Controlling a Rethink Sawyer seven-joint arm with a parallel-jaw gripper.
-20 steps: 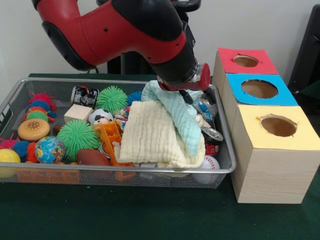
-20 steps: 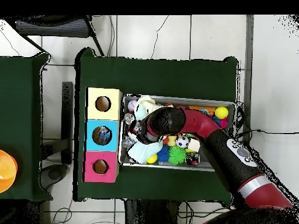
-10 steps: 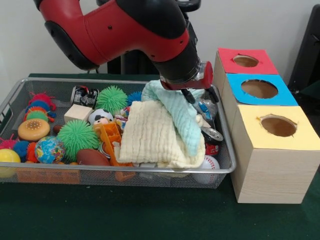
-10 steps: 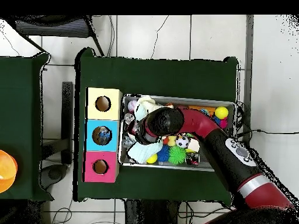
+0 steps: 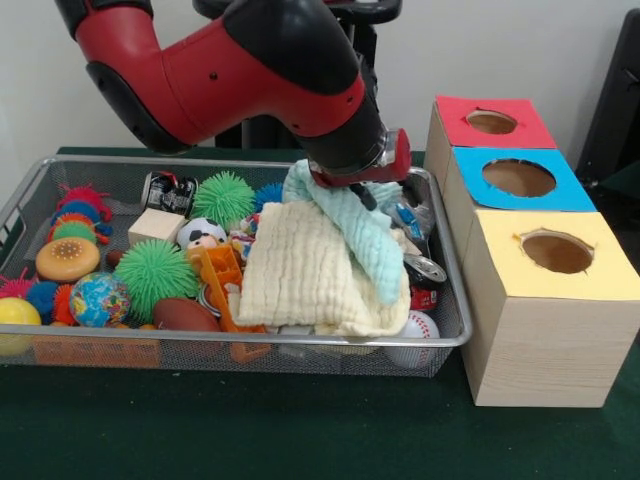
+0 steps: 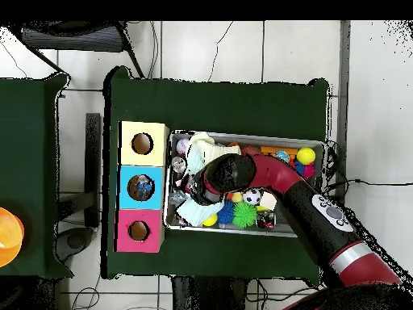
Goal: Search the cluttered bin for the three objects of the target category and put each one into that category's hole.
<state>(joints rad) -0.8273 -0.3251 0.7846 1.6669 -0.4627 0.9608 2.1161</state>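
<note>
arm (image 5: 230, 70): red/black, comes down over right part of bin, wrist low above the cloths
gripper (image 5: 362, 193): mostly hidden under wrist, tips down by mint cloth's top edge; can't tell if wide, narrow or holding anything
bin (image 5: 250, 342): wire mesh tray on green table (image 5: 300, 430), just beside the boxes
mint cloth (image 5: 362, 240): draped over cream cloth, top bunched right under the wrist
cream cloth (image 5: 305, 275): ribbed, folded, fills bin's right-centre
cans (image 5: 425, 272): crushed, poss. two, wedged betw. cloths and bin's right wall; another dark can (image 5: 167, 190) at back left
balls: green spiky (image 5: 153, 272) front-centre, 2nd green spiky (image 5: 224, 196) at back, globe ball (image 5: 98, 298), yellow ball (image 5: 15, 312) far left, football (image 5: 185, 315), baseball (image 5: 418, 330) front right corner, small soccer ball (image 5: 201, 232)
other: wood block (image 5: 155, 226), burger toy (image 5: 67, 259), orange toy (image 5: 222, 275) touching cream cloth's left edge
boxes: row of 3 wood boxes w/ round holes, red top (image 5: 490, 122) farthest, blue (image 5: 518, 178) mid, yellow (image 5: 555, 255) nearest
overhead: arm (image 6: 274, 178) bends across bin; blue hole (image 6: 142, 187) shows sth inside, the other two look dark
</note>
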